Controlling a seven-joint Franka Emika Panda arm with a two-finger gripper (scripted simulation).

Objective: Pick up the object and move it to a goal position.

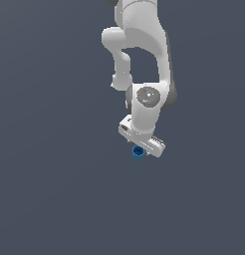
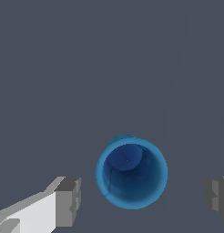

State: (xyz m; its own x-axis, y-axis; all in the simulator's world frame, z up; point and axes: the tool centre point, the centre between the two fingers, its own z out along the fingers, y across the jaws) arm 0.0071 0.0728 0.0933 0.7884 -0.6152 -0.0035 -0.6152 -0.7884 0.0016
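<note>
Gripper (image 2: 142,198) status: jaws spread wide, nothing clamped. In the wrist view, the two grey finger pads (image 2: 69,201) stand on opposite sides of the object (image 2: 131,173), each separated from it by a visible gap. The object, a bright-blue short cylinder with a darker hollow top, sits upright between the fingers, somewhat closer to one pad than the other. In the exterior view, the white arm (image 1: 140,45) points its gripper (image 1: 142,142) downward, and the object (image 1: 138,152) appears directly beneath the hand, partly covered by it. Contact with the grey surface (image 1: 50,199) below cannot be confirmed.
</note>
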